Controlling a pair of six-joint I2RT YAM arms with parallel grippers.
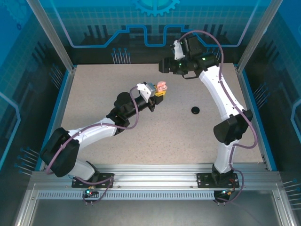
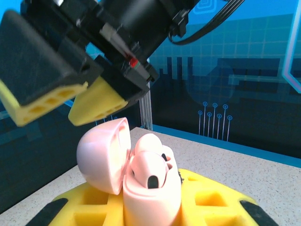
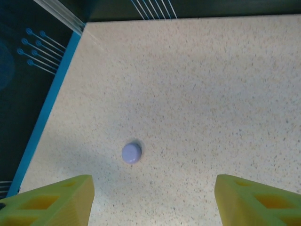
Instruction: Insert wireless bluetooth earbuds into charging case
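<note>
Where purple disc sits — blue table edge lies some way off.

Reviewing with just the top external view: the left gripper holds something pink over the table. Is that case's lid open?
Observer: Yes. The left wrist view shows the pink case with its lid swung open to one side.
Operator: Any earbuds inside?
Observer: Pale pink earbuds sit in its wells.
Operator: And below the right gripper?
Observer: Its wrist view shows the right gripper open above a small round purple object on the table.
</note>
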